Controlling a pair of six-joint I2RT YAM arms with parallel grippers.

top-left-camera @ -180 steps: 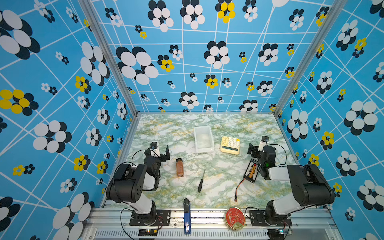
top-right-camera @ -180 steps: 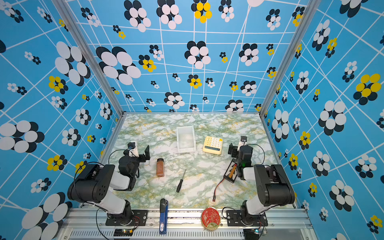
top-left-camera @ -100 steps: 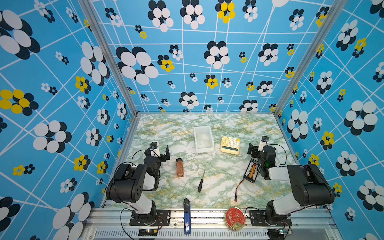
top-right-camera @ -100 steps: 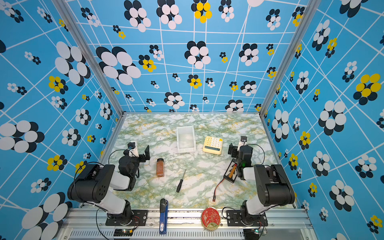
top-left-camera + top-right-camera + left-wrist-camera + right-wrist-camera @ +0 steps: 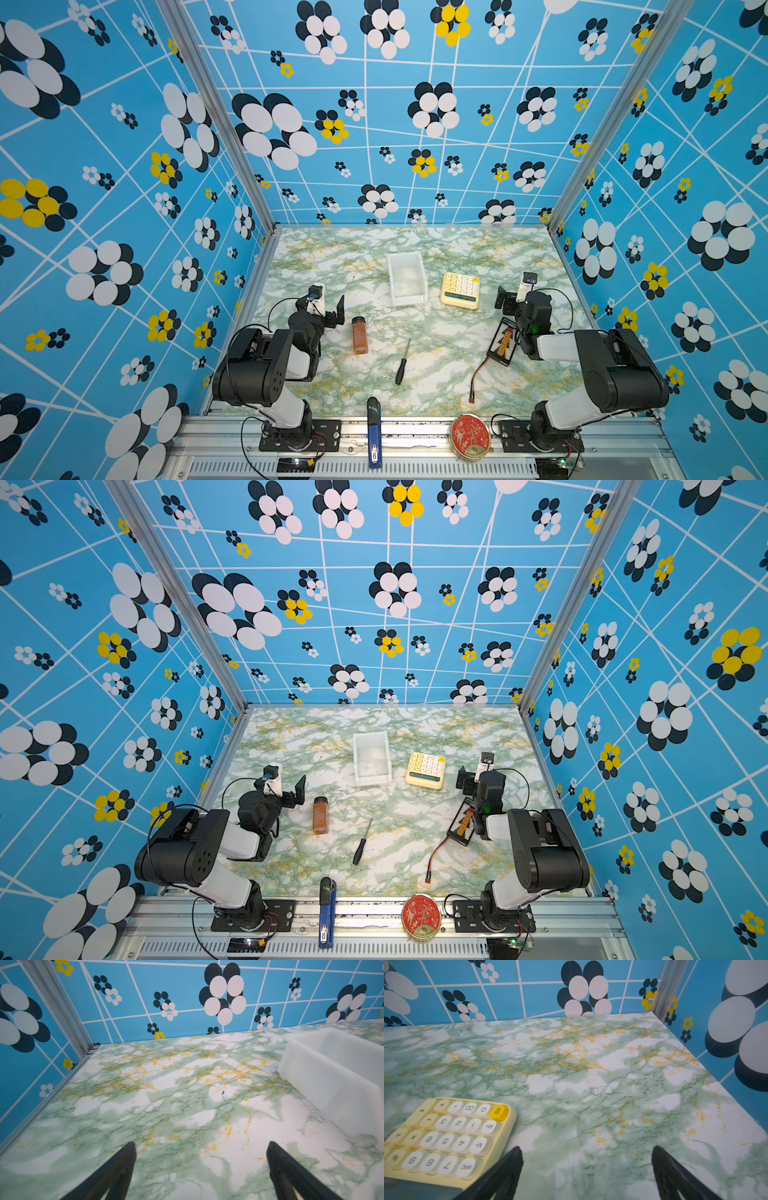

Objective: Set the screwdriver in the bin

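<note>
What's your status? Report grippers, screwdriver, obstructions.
Left gripper open, empty; right gripper open, empty. Screwdriver lying loose, untouched, short of the empty bin. Nothing between them; spice bottle off to one side.

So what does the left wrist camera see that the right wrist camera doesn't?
Only the left wrist view shows the bin, a white open tray. Only the right wrist view shows the calculator, cream-yellow with white keys. Both share the green marbled table, the blue flowered walls, and each arm's own tool: the left tool and the right tool, both open with nothing between the fingers.
</note>
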